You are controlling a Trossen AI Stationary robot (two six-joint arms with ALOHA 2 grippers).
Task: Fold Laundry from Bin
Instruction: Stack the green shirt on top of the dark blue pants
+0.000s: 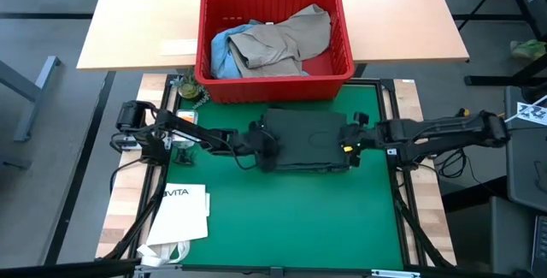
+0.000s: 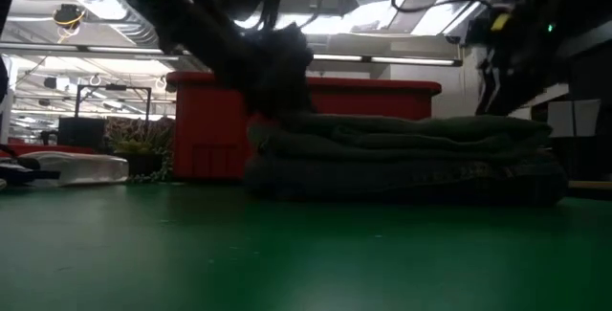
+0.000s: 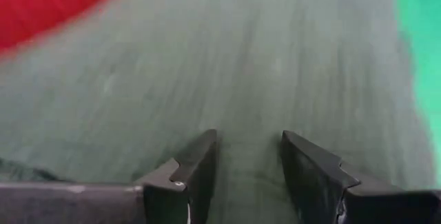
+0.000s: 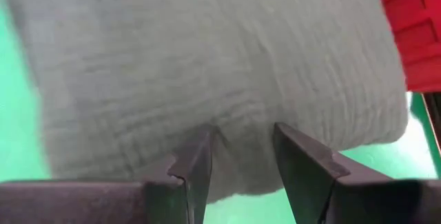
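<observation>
Off to the outer side of my left claw (image 1: 267,151), near the table's front corner, lies the white paper bag (image 1: 181,211) printed VITA, partly on the wood and partly on the green mat (image 1: 291,218). A small potted plant (image 1: 187,89) sits beyond my left arm, just beside the near left corner of the bin.

My left claw rests at the left edge of the folded dark green shirt (image 1: 308,139). In my left wrist view the fingers (image 3: 189,176) stand apart with the cloth filling the space ahead of them and between them; the fabric runs right up to the tips, but whether they pinch a fold or merely lie on it I cannot tell.

The shirt itself is a flat, squared stack of several layers (image 2: 411,158), lying on a folded dark blue garment on the mat between my two claws and just in front of the red bin (image 1: 273,81).

The bin stands straight beyond both claws, touching the far edge of the mat. Inside it a khaki-tan garment (image 1: 286,40) is heaped over light blue denim (image 1: 220,51) that shows at its left side.

My right claw (image 1: 349,144) meets the shirt's right edge. Its fingers (image 4: 303,165) are likewise parted, pressed at the rounded edge of the crinkled cloth; again I cannot say for sure that they grip it.
</observation>
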